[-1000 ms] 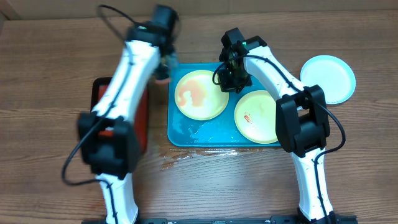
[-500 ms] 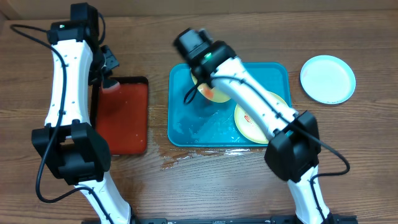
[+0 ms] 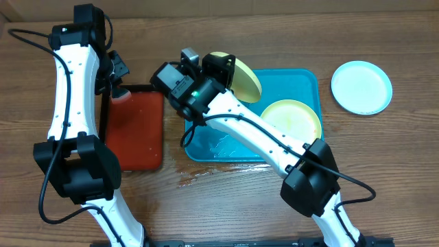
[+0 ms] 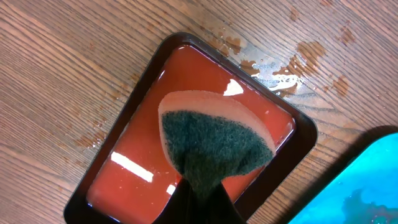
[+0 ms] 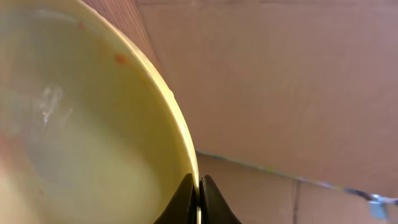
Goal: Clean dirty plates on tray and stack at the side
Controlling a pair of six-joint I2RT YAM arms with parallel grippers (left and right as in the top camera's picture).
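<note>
Right end effector [image 5: 199,186] pinching yellow-green plate [image 5: 93,124], apparently over blue tray [image 3: 302,79], left end effector [image 4: 202,199] gripping sponge [image 4: 214,140] above red tray [image 4: 124,155]

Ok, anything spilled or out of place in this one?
Yes: water has spilled onto the wooden table just past the near edge of the turquoise tray, and splashes wet the wood by a corner of the red tray.

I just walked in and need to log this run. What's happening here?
The right gripper pinches the rim of a yellow-green plate, holding it tilted above the blue tray. The left gripper holds a sponge over the red tray. A second yellow-green plate lies on the blue tray; a pale blue plate sits on the table beside it.
</note>
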